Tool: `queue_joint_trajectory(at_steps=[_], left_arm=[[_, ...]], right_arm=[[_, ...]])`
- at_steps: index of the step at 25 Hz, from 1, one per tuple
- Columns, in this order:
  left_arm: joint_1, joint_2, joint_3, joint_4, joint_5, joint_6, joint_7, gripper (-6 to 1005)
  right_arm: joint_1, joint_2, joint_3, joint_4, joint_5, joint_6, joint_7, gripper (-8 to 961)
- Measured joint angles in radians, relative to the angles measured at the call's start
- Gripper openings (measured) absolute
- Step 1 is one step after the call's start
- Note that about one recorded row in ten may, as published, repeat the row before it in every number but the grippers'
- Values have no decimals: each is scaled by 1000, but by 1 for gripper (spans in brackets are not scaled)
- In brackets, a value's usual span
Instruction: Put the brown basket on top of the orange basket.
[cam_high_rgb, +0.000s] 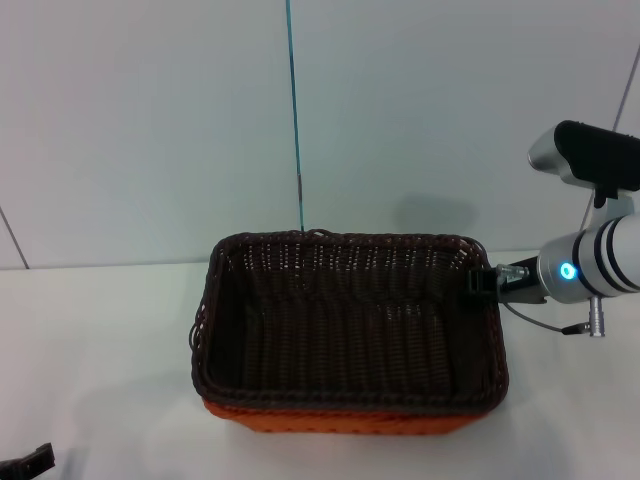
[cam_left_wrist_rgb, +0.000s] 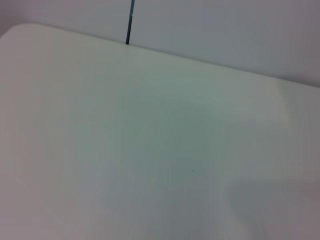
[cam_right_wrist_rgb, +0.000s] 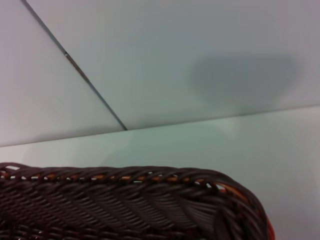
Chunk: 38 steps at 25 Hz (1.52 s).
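The brown basket (cam_high_rgb: 350, 330) sits nested on top of the orange basket (cam_high_rgb: 330, 420), of which only a strip shows under the front edge. My right gripper (cam_high_rgb: 480, 282) is at the brown basket's right rim, near the far corner, reaching in from the right. The right wrist view shows the brown basket's braided rim (cam_right_wrist_rgb: 125, 205) close up, with slivers of the orange basket (cam_right_wrist_rgb: 270, 227) beneath it. My left gripper (cam_high_rgb: 28, 463) is parked at the near left corner of the table, mostly out of view.
The baskets stand on a white table (cam_high_rgb: 90, 340) against a pale wall with a thin teal seam (cam_high_rgb: 293, 110). The left wrist view shows only bare table surface (cam_left_wrist_rgb: 150, 165) and wall.
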Motion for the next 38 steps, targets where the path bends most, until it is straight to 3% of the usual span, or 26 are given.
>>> queue_joint_trajectory(at_steps=[8,15,22,24,29,35,38], left_arm=[[-8,0,-11,9,0,0,-14,876],[-9,0,-30,11,-3,3,-15,876],[-39,-4,-65,12,-9,11,-15,876],[-53,-5,-85,12,-12,12,-15,876],[-87,-5,-112,9,-50,42,-13,876],[-121,-6,-104,11,-59,114,-7,876],[-137,-6,-101,14,-60,142,-6,876]], right_arm=[[12,-4,0,18,-8,20,-4,220],[17,-11,11,67,-54,73,-4,494],[-11,-13,99,153,-154,110,-6,784],[-36,-14,95,203,-154,80,-18,872],[-84,-8,51,286,-160,-52,-127,919],[-105,-2,20,266,-181,-244,-277,946],[-151,2,-51,235,-182,-396,-323,945]])
